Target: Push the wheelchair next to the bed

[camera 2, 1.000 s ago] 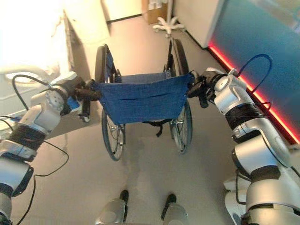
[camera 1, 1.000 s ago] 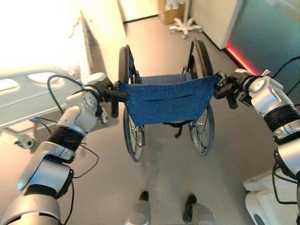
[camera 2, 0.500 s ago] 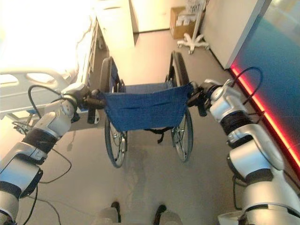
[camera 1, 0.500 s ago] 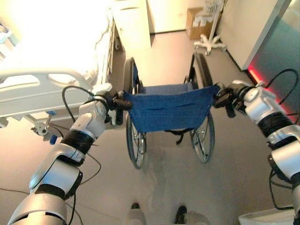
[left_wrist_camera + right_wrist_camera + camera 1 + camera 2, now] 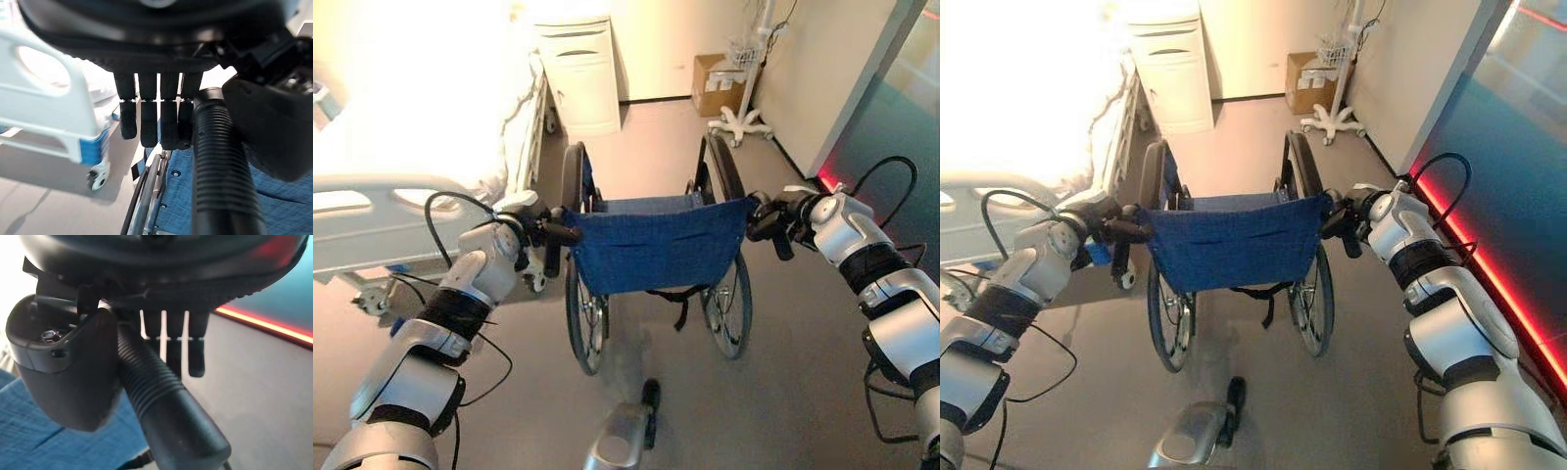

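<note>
The wheelchair [image 5: 656,240] with a blue cloth back stands in front of me, facing away, its big wheels on the grey floor. My left hand [image 5: 536,231] is shut on its left push handle [image 5: 220,171], the ribbed grip lying between thumb and fingers [image 5: 149,122]. On the other side, my right hand [image 5: 771,215] is shut on the right push handle [image 5: 166,401], fingers [image 5: 195,352] curled past it. The white bed [image 5: 372,211] with its side rail lies along the left, close beside the wheelchair's left wheel.
A white bedside cabinet [image 5: 578,78] stands at the far end by the bed's head. A cardboard box [image 5: 713,83] and a wheeled stand base [image 5: 741,122] sit at the back right. A wall with a red light strip [image 5: 827,181] runs along the right.
The camera has moved forward and looks further up the room, so the cabinet and box show fully. The wheelchair has rolled ahead beside the bed, with both hands still on its handles.
</note>
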You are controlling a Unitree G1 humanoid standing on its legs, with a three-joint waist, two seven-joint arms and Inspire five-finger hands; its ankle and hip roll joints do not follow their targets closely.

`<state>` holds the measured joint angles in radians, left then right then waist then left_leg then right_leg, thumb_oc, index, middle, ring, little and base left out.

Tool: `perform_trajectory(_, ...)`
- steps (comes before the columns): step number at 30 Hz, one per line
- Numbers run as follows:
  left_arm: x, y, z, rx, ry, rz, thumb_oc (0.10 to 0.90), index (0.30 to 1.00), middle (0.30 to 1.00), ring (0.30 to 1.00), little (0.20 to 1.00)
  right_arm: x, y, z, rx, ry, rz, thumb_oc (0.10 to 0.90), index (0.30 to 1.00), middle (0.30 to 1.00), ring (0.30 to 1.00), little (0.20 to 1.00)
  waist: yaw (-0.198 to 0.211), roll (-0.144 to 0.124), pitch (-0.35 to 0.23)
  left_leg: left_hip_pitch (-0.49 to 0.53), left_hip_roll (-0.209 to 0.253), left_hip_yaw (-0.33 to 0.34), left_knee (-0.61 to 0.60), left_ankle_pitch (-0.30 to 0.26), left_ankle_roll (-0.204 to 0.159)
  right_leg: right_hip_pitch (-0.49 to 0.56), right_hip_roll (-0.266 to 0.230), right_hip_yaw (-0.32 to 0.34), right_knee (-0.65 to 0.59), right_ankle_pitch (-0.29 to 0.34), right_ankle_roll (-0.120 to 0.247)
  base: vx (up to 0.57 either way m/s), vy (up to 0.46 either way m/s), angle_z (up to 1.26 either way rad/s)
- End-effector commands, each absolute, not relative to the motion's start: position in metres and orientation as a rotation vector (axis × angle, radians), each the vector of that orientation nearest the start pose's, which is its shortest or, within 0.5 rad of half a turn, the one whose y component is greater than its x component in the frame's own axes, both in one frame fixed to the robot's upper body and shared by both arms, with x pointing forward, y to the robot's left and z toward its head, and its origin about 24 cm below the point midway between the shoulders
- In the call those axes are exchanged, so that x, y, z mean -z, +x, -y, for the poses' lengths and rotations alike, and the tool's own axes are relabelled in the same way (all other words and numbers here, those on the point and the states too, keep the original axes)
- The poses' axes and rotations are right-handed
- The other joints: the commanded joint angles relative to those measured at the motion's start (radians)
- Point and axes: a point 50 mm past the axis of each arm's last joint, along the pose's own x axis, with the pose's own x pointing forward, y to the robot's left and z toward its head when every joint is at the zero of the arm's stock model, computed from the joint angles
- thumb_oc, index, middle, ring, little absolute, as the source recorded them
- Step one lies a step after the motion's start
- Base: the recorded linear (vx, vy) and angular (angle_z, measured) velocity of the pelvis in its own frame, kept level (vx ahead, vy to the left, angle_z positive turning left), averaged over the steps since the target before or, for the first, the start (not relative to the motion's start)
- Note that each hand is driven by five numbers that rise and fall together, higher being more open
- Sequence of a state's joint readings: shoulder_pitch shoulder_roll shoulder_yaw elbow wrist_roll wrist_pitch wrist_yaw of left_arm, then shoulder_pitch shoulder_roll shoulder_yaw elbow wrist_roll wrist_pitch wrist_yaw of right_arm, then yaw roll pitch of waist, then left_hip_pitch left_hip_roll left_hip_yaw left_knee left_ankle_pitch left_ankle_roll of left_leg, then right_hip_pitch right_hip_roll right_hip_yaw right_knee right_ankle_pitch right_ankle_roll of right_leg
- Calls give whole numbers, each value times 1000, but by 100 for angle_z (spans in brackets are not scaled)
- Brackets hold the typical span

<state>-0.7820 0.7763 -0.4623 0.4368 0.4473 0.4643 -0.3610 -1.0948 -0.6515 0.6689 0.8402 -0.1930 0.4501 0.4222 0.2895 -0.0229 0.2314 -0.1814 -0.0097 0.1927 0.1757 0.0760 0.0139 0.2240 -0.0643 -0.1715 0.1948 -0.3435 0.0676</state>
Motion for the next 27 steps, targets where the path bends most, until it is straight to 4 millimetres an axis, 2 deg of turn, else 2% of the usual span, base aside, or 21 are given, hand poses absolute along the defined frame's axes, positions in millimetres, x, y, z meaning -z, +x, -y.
perform_trajectory(1,-79,342,-252,307,1418,-593,400,300,300,300,300,-211,398,171,-406,-1561,-150,400,300,300,300,300,5,-66,24,-64,-54,-11,-9,-24,50,35,28,-144,155,190,35,317,192,-16)
perform_trajectory(3,-69,338,-248,314,1420,-599,400,300,300,300,300,-212,395,176,-397,-1584,-150,400,300,300,300,300,1,-88,6,-55,-75,-16,-33,-33,71,13,11,-146,227,258,65,327,223,-1)
perform_trajectory(6,-62,336,-244,318,1423,-596,400,300,300,300,300,-217,396,178,-386,-1598,-149,400,300,300,300,300,-3,-99,8,-47,-76,-26,-23,-53,71,-9,-25,-152,211,294,73,217,83,10)
perform_trajectory(7,-60,337,-242,314,1426,-589,400,300,300,300,300,-220,397,178,-379,-1599,-142,400,300,300,300,300,-5,-101,13,-47,-71,-33,-15,-60,68,-20,-35,-151,188,293,71,251,-99,11)
perform_trajectory(8,-61,339,-238,298,1436,-567,400,300,300,300,300,-226,399,177,-361,-1602,-124,400,300,300,300,300,-19,-97,32,-30,-63,-74,0,-74,54,-76,-63,-136,108,288,61,184,-126,5)
perform_trajectory(10,-64,341,-238,279,1442,-547,400,300,300,300,300,-230,401,174,-348,-1604,-105,400,300,300,300,300,-32,-88,48,-14,-52,-102,4,-78,42,-134,-78,-121,60,297,57,142,-173,-7)
perform_trajectory(12,-73,346,-239,251,1449,-514,400,300,300,300,300,-237,403,171,-326,-1601,-85,400,300,300,300,300,-50,-86,81,10,-52,-136,21,-101,32,-208,-114,-104,-3,352,61,170,-227,5)
perform_trajectory(13,-79,349,-238,239,1452,-493,400,300,300,300,300,-240,404,171,-314,-1600,-83,400,300,300,300,300,-67,-89,99,35,-63,-160,27,-128,31,-279,-142,-79,-44,422,72,261,-238,26)
perform_trajectory(15,-86,351,-237,229,1456,-459,400,300,300,300,300,-241,405,172,-292,-1582,-93,400,300,300,300,300,-92,-97,120,54,-84,-203,55,-182,37,-351,-167,-24,-109,501,95,365,-283,60)
perform_trajectory(18,-85,350,-234,239,1459,-450,400,300,300,300,300,-241,403,176,-284,-1534,-142,400,300,300,300,300,-116,-107,127,68,-104,-245,123,-256,33,-391,-182,-7,-228,542,113,522,-314,99)
perform_trajectory(20,-82,348,-234,245,1452,-451,400,300,300,300,300,-240,403,177,-289,-1530,-165,400,300,300,300,300,-122,-106,127,75,-102,-254,138,-272,31,-392,-184,-5,-241,547,115,556,-332,84)
perform_trajectory(21,-78,346,-232,257,1448,-441,400,300,300,300,300,-240,401,177,-289,-1536,-193,400,300,300,300,300,-134,-105,127,85,-102,-281,160,-297,32,-408,-186,35,-219,546,115,566,-375,96)
perform_trajectory(22,-78,346,-232,256,1448,-439,400,300,300,300,300,-240,401,177,-290,-1541,-193,400,300,300,300,300,-137,-104,127,83,-101,-287,166,-303,33,-413,-185,43,-209,543,114,593,-445,94)
perform_trajectory(23,-80,347,-231,259,1450,-420,400,300,300,300,300,-244,400,179,-279,-1543,-196,400,300,300,300,300,-148,-101,127,77,-94,-301,185,-314,33,-427,-177,70,-177,523,112,416,-408,77)
perform_trajectory(24,-83,349,-226,272,1438,-391,400,300,300,300,300,-247,400,184,-259,-1532,-202,400,300,300,300,300,-162,-94,120,54,-79,-305,216,-326,32,-444,-165,90,-96,472,111,410,-406,79)
perform_trajectory(26,-84,351,-225,284,1415,-394,400,300,300,300,300,-249,400,184,-270,-1523,-205,400,300,300,300,300,-169,-86,117,37,-59,-307,245,-330,25,-465,-161,81,-2,441,109,396,-364,102)
perform_trajectory(27,-83,352,-224,284,1404,-396,400,300,300,300,300,-252,399,183,-280,-1528,-200,400,300,300,300,300,-179,-85,119,49,-26,-293,249,-324,7,-466,-157,58,20,429,99,561,-387,102)
